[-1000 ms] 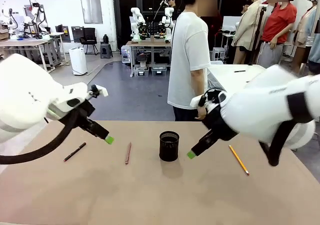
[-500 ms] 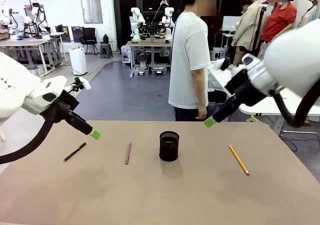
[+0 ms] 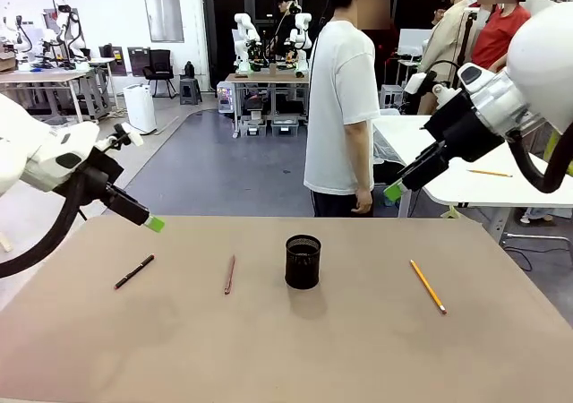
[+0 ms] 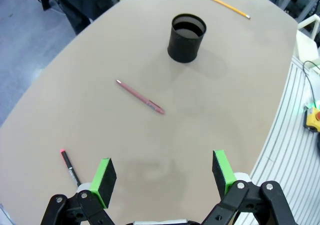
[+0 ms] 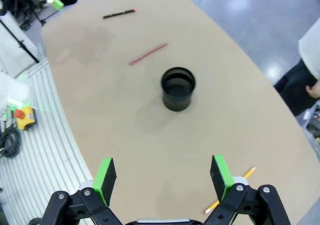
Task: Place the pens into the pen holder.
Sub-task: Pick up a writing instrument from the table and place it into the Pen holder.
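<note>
The black mesh pen holder [image 3: 303, 261] stands upright and empty mid-table, also seen from above [image 4: 186, 37] [image 5: 178, 88]. Three pens lie flat on the table. A reddish-brown pen [image 3: 229, 274] [image 4: 140, 97] [image 5: 147, 53] lies left of the holder, and a black pen with a red end [image 3: 134, 271] [image 4: 68, 166] [image 5: 119, 14] lies farther left. At the right is a yellow pencil-like pen [image 3: 427, 286] [image 4: 228, 6] [image 5: 248, 172]. My left gripper [image 3: 154, 224] [image 4: 162, 177] hangs open above the table's far left. High at the far right, my right gripper [image 3: 392, 191] [image 5: 162, 177] is open and holds nothing.
A person in a white T-shirt [image 3: 338, 107] stands at the far side of the brown table [image 3: 286, 349], turned sideways. A white table [image 3: 461, 184] stands behind at the right. A red stop button [image 4: 313, 119] sits beyond the table edge.
Both arms have risen and pulled outward. The right gripper went from beside the holder up to the far right; the left gripper drew back to the left. Pens and holder stayed put.
</note>
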